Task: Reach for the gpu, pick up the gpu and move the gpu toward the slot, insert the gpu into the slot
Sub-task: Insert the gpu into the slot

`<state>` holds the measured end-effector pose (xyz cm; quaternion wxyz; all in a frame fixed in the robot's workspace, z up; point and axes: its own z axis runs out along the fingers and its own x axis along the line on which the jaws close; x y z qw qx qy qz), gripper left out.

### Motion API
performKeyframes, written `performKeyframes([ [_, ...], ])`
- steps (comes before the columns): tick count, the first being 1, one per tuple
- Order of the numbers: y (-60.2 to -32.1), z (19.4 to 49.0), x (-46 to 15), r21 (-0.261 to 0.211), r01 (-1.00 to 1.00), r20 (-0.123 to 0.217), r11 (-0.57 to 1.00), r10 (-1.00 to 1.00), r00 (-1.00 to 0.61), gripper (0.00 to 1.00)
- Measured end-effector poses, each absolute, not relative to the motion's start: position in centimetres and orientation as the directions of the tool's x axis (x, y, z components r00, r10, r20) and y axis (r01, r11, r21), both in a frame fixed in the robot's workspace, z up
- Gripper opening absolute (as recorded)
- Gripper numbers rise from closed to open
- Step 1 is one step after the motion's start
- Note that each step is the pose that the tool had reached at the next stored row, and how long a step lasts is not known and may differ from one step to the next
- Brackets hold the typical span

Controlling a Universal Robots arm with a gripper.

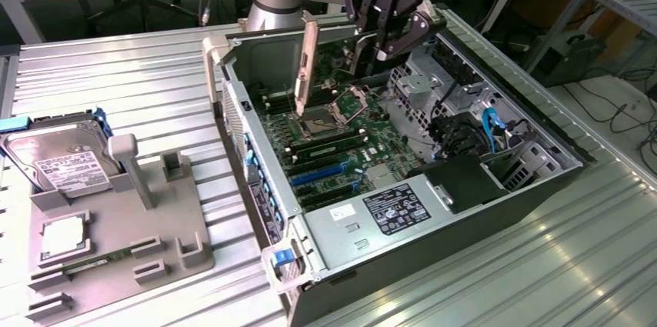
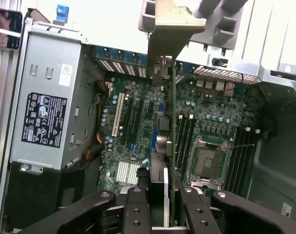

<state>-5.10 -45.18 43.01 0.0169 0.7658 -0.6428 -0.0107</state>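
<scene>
Carrying the gpu (image 1: 306, 65) edge-on above the open computer case (image 1: 534, 188), the hand (image 1: 382, 38) is clamped narrowly on the card's top edge. Step in hand: moving toward the slot. Next calls for lining its lower edge over the motherboard (image 2: 138, 126) slots.

I see the gpu's (image 1: 306, 65) dull metal bracket, matt black fingers (image 2: 138, 207), and the ribbed, brushed-metal counter (image 1: 134, 81).

Green motherboard (image 1: 339, 142) (blue slots (image 1: 313, 175)); black gripper (image 1: 375, 54); tan gpu (image 1: 306, 65) bracket.
</scene>
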Motion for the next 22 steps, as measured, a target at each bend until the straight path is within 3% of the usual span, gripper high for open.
performKeyframes([
  [22, -45.2, 40.8, -5.0, 0.040, -0.988, 0.006, -0.147, -0.989, 0.147, 0.28],
])
